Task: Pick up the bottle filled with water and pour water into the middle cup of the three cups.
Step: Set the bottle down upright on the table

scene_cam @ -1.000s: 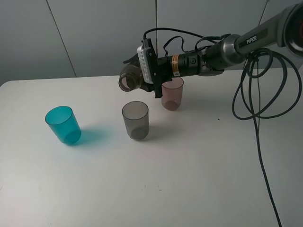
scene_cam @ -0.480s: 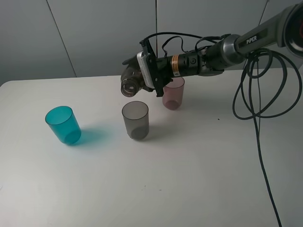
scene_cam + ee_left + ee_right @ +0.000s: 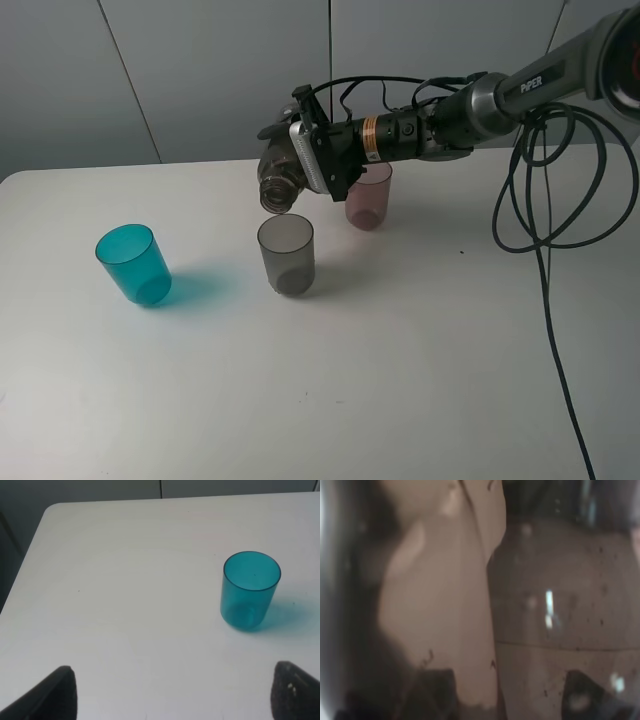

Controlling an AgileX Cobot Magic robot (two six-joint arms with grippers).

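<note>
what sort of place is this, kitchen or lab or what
Most likely a robotics lab or test bench: a white table against plain grey wall panels, a robot arm trailing loose black cables, and a teal cup, grey cup and pink cup in a row.

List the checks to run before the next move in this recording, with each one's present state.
1. Grip: right end effector shut on the bottle: ok.
2. Tilt: bottle mouth tipped downward: ok.
3. Aim: mouth appears just above the far rim of the middle cup; depth: cannot tell.
4. Target cup upright and unobstructed: ok.
5. Clearance from the pink cup, partly hidden behind the right end effector: cannot tell.
6. Left end effector open, holding nothing, only the teal cup in its view: ok.
</note>
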